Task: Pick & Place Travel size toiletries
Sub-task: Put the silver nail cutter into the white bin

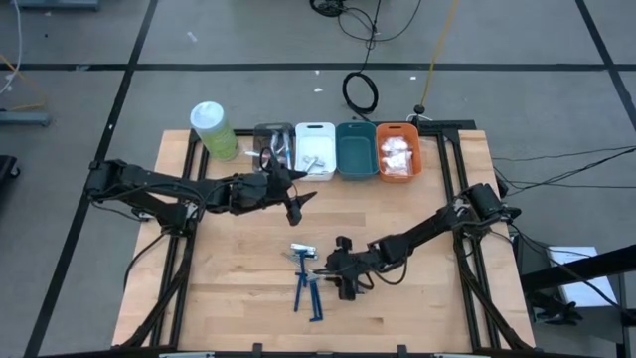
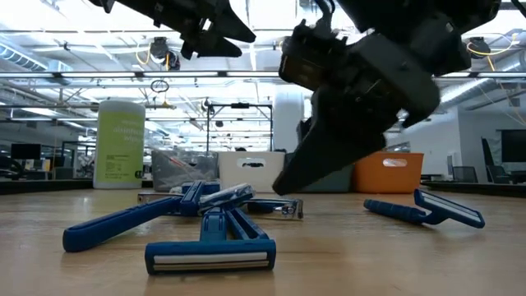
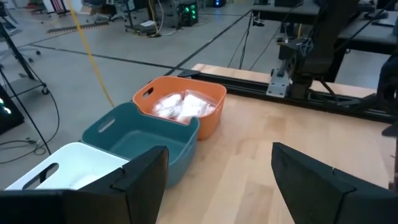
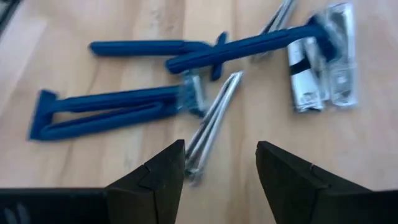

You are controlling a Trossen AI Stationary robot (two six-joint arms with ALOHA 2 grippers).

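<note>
I see the razors, dark blue T-shaped sticks with slim handles and pale blade strips, lying in a loose crossed cluster on the bare wood near the middle of the bench. In the right wrist view several razors overlap, with slim silvery sticks lying among them and flat silvery packets beside their far ends. From table height, one razor faces me head-on and another lies apart to the right.

The right claw hangs low just right of the cluster; its fingers stand apart and hold nothing, with a silvery stick lying between them below.

The left claw hovers above the bench, near the far row of bins; its fingers are spread wide and empty.

At the far edge, from left to right, stand a grey bin, a white bin, a teal bin and an orange bin. White crinkly pouches fill the orange bin. A pale-green bottle stands left of the row.
</note>
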